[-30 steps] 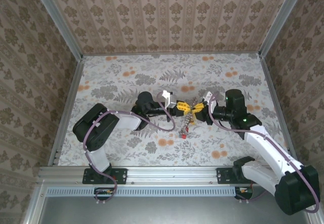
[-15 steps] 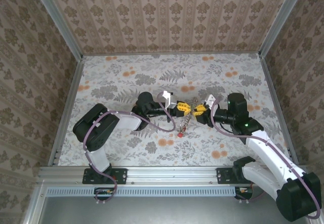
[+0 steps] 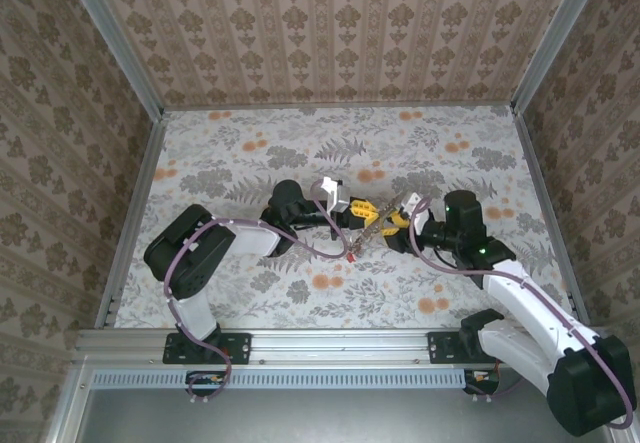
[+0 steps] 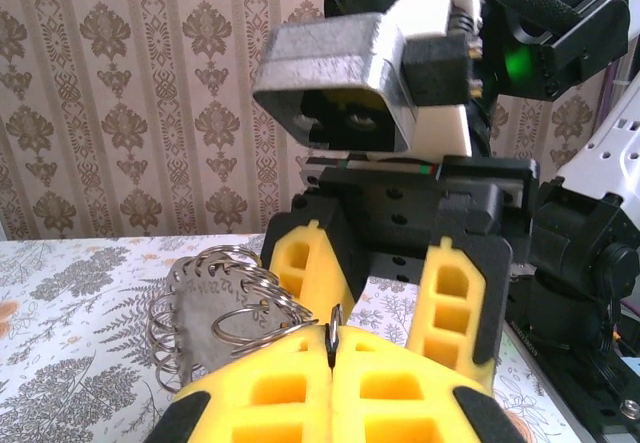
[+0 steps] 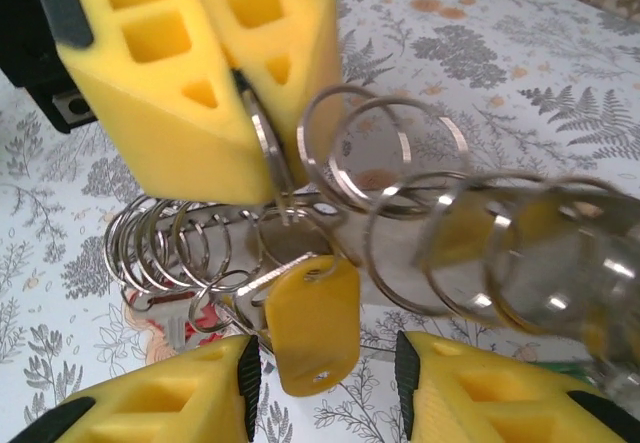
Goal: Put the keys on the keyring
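The right gripper has its jaws parted and grips nothing; a yellow key dangles from a coil in the gap between its fingers. Just beyond, the keyring, a chain of silver coils, sags above the flowered table. Behind it, the left gripper is clamped tight on one coil

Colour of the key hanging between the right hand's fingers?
The key is yellow, clearest in the right wrist view.

A floral-printed surface with orange blossoms lay boxed by damask-papered walls at nine, twelve and three o'clock, with an aluminium rail at six.
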Robot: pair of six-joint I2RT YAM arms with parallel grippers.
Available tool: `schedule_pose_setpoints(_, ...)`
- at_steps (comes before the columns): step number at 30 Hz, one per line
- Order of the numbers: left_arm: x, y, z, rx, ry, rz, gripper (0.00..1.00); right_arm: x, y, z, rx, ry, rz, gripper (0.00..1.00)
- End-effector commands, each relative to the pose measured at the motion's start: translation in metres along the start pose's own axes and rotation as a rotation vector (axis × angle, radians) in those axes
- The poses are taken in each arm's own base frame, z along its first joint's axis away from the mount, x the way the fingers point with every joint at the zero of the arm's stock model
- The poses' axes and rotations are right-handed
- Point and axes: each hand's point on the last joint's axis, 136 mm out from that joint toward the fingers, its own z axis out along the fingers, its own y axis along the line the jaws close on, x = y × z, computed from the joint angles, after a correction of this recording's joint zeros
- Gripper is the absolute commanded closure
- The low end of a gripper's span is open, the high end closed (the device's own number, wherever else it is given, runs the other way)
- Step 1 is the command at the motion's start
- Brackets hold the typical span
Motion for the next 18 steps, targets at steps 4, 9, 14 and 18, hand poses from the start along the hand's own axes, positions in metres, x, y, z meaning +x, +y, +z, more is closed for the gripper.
schedule_pose_setpoints(4,-0.023,-0.004,0.004,0.029,-0.053,0.055,1.0,0.002,0.004,0.02,0.042,0.01,-0.126,0.56)
schedule_pose_setpoints(9,-0.023,-0.005,0.002,0.025,-0.052,0.054,1.0,-0.002,-0.013,0.021,0.161,-0.004,-0.19,0.6)
schedule_pose_setpoints(14,-0.021,-0.005,0.002,0.021,-0.049,0.051,1.0,-0.003,-0.006,0.014,0.14,-0.001,-0.216,0.6)
schedule_pose_setpoints(18,-0.021,-0.004,0.002,0.019,-0.049,0.051,1.0,0.002,-0.005,0.009,0.137,0.025,-0.215,0.59)
